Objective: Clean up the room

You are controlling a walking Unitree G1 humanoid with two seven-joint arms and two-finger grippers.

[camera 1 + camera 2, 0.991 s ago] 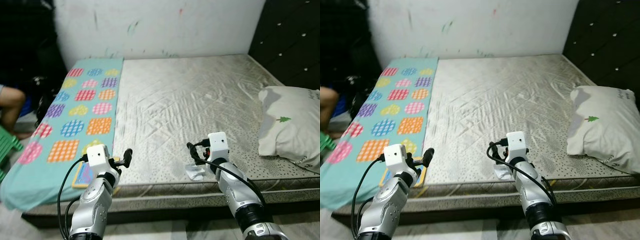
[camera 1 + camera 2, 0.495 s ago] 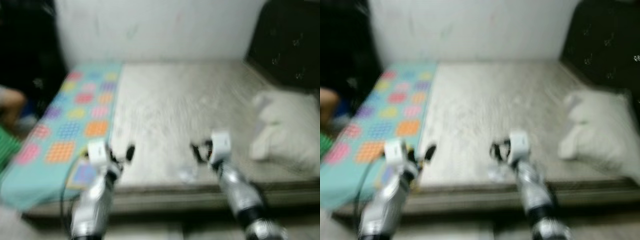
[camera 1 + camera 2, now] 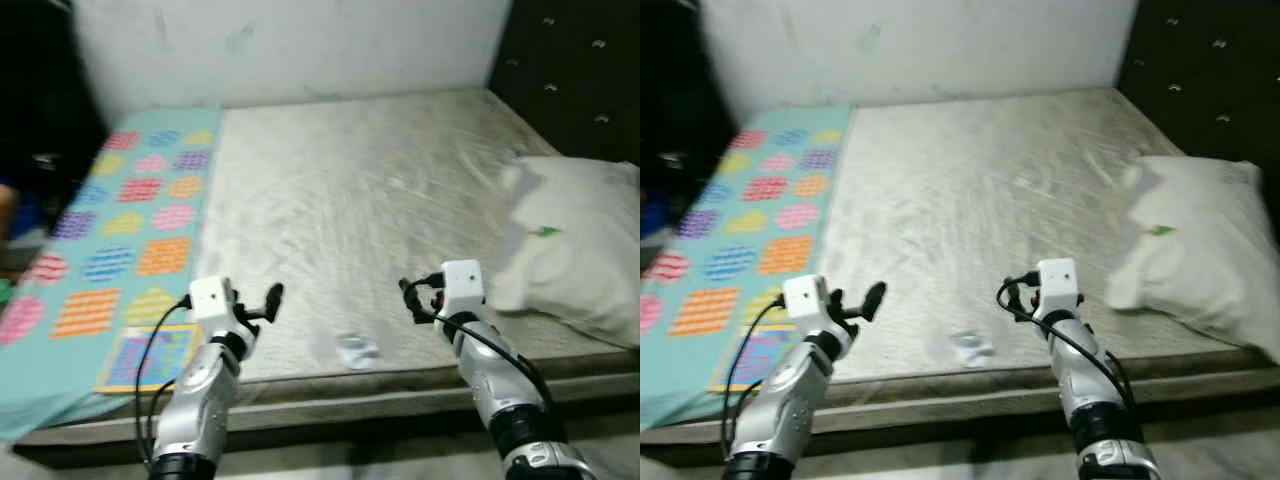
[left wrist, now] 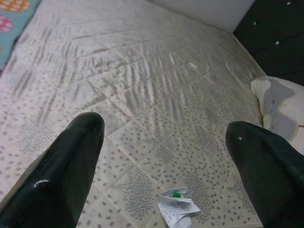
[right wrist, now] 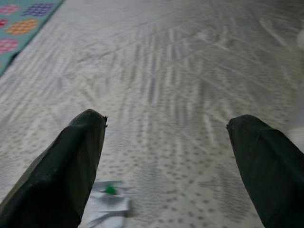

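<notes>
Your target is the crumpled white wrapper (image 3: 355, 349), lying on the bare mattress (image 3: 350, 190) close to its near edge, roughly midway between your two grippers. From the left wrist camera you get the best look at it (image 4: 178, 205): folded white paper or film with a small green spot, but any print on it is too small to read. The right wrist camera shows the same scrap, soft and blurred, partly cut off by a finger.

Your left gripper (image 3: 262, 303) hovers over the mattress at about 9 o'clock from the wrapper, fingers (image 4: 71, 156) spread wide with nothing between them. Your right gripper (image 3: 415, 300) sits at about 2 o'clock from it, fingers (image 5: 76, 161) likewise spread apart and empty.

Further out, at 3 o'clock, a white pillow (image 3: 570, 245) carries a small green mark; whether it is a picture or lettering you cannot tell in this soft frame. At 9 o'clock a teal sheet (image 3: 110, 230) with checked colored patches covers the mattress's left strip, and a flat colorful book or board (image 3: 150, 358) lies on its near corner, the cover too blurred to read. A dark tufted headboard (image 3: 575, 70) stands behind the pillow.
</notes>
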